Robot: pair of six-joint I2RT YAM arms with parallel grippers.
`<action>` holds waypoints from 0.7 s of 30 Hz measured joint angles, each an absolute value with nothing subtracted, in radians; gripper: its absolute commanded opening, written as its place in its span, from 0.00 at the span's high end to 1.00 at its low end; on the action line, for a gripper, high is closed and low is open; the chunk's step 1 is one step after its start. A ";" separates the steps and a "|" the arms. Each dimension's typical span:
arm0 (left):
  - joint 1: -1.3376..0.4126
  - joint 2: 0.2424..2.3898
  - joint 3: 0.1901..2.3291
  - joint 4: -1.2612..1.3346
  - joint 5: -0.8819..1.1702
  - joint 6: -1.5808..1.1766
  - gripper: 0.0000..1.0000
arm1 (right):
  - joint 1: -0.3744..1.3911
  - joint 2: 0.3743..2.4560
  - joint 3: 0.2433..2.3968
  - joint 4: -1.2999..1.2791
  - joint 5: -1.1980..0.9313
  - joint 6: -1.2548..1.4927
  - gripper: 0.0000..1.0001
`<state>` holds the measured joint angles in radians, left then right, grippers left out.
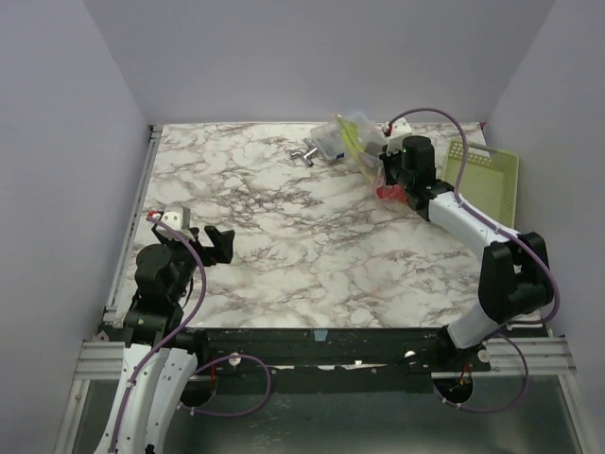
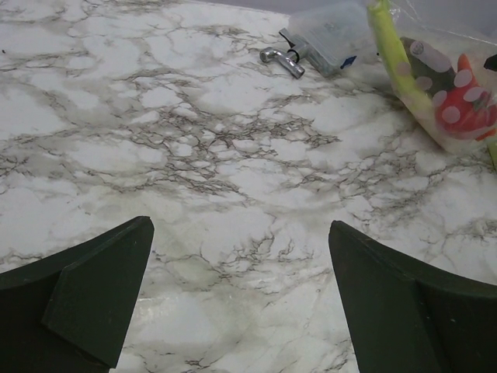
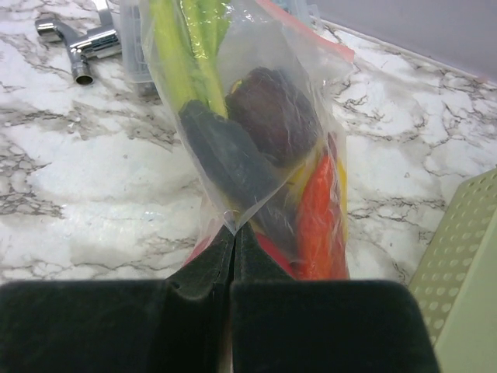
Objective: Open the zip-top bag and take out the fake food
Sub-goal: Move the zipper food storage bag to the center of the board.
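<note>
The right gripper [image 3: 233,233] is pinching a fold of the zip-top bag [image 3: 248,70], its fingers pressed together on the film, at the upper right of the top view. The left gripper [image 1: 216,244] is hanging wide open at lower left, gripping nothing. The fake food [image 3: 268,113] is bunching inside the bag. The plastic is looking thin, crinkly and slippery (light too, I judge), so the firmer pink zipper strip [image 3: 307,29] is probably offering the surer hold.
</note>
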<state>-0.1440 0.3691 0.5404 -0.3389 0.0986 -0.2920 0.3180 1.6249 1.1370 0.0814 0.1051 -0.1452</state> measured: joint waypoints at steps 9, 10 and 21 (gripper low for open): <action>-0.144 0.363 0.530 -0.278 0.255 -0.292 0.01 | 0.266 1.453 1.003 0.092 -0.089 -0.105 0.99; -0.144 0.362 0.528 -0.272 0.272 -0.292 0.01 | 0.261 1.434 0.987 0.093 -0.113 -0.102 0.99; -0.144 0.360 0.499 -0.191 0.447 -0.308 0.02 | 0.191 1.264 0.856 0.112 -0.348 -0.071 0.99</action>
<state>-0.1444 0.3595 0.4992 -0.1913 0.4465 -0.3080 0.1913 1.2640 0.8562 0.1123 -0.3485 -0.0708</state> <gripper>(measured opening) 0.985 0.008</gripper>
